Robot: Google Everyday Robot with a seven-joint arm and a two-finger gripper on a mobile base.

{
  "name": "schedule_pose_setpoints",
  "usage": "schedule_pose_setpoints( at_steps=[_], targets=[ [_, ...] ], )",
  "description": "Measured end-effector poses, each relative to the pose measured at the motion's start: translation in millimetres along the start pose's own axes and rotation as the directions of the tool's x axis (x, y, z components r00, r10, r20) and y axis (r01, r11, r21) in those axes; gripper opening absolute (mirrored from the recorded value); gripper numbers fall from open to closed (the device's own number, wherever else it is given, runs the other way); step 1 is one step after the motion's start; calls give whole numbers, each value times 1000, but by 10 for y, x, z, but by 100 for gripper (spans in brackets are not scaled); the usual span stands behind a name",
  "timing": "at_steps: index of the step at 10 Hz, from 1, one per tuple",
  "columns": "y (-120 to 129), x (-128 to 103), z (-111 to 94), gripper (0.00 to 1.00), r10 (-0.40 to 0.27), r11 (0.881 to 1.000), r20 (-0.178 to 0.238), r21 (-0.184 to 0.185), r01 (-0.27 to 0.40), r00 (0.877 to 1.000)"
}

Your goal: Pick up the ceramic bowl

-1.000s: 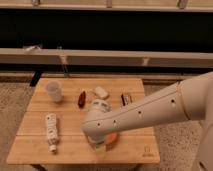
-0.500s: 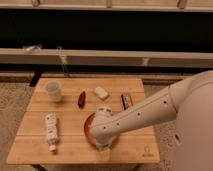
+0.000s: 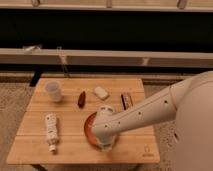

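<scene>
On the wooden table (image 3: 135,145), front centre: one shallow round orange-red ceramic bowl (image 3: 89,130), mostly hidden by the white robot arm (image 3: 145,112). One gripper (image 3: 106,144), down over the bowl's right part; open or clamped, can't tell. Others, one each: translucent whitish cup (image 3: 53,91), white bottle (image 3: 51,131) lying flat, dark red oblong item (image 3: 81,99), small white block (image 3: 101,92), dark flat bar (image 3: 126,101).

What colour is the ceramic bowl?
The ceramic bowl is orange-red, camera view; end effector over it.
</scene>
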Motion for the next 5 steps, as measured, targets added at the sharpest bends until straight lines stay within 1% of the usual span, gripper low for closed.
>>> schedule_pose_setpoints(
  at_steps=[1, 2, 3, 4, 5],
  targets=[
    [16, -32, -46, 17, 6, 1000, 2, -6, -6, 1000],
    [36, -95, -122, 6, 16, 1000, -2, -20, -16, 1000],
    [51, -116, -182, 1, 15, 999, -19, -40, -16, 1000],
    [72, -149, -275, 0, 2, 997, -56, -75, -6, 998],
    [86, -211, -356, 0, -7, 995, -96, -101, -3, 995]
  ],
)
